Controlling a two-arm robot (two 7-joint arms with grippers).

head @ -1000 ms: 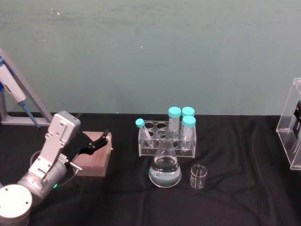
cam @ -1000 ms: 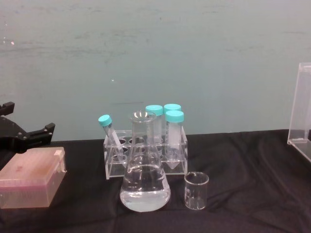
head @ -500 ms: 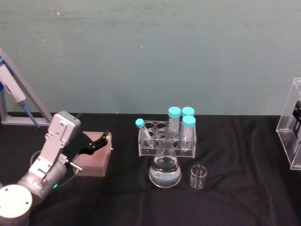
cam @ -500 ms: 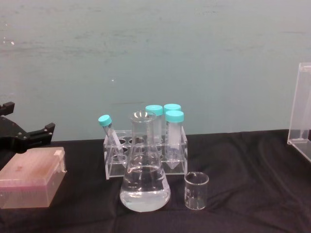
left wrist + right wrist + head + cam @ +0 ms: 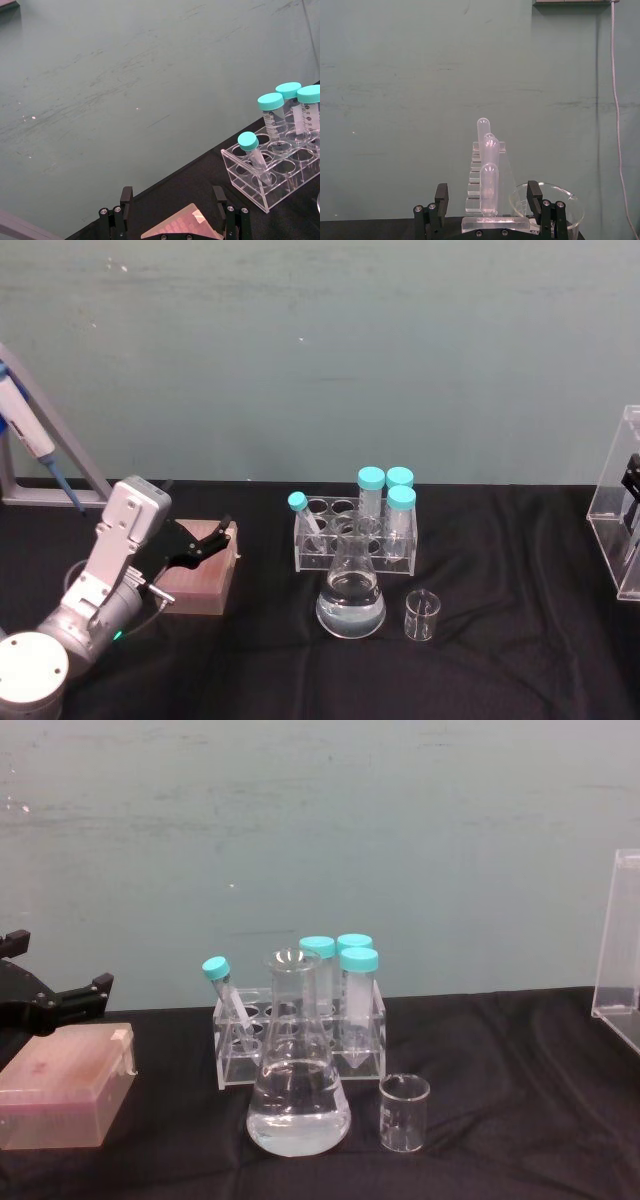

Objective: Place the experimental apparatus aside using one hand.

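Firstly, at the far left a blue-and-white pipette [image 5: 30,430] hangs on a grey stand against the wall. Just right of it the left claw [image 5: 220,536] hovers over a pink box [image 5: 200,582] that lies on the black worktop [image 5: 500,570]. Its two fingers are spread wide (the left wrist view shows the gap clearly) and they pinch nothing.

Near the middle stands a clear tube rack [image 5: 355,548] with four teal-capped tubes [image 5: 371,480]: three are upright at its right end, and one smaller tube is tilted at its left end. The conical flask [image 5: 351,602] stands upright just on the near side of the rack, with clear liquid in its lower part. The small beaker [image 5: 421,616] stands upright just to the right of the flask, near it but apart.

Well apart from these, at the right edge, is an acrylic stand [image 5: 605,505]. Something dark shows behind its wall, and I cannot tell what it is.

The right claw [image 5: 487,192] is spread as well. In the right wrist view a clear holder [image 5: 492,150] with three round-topped plastic pipettes [image 5: 489,175] stands close before it, and the rim of a glass vessel [image 5: 567,202] is just beside one finger. Whether the fingers touch the holder I cannot tell.
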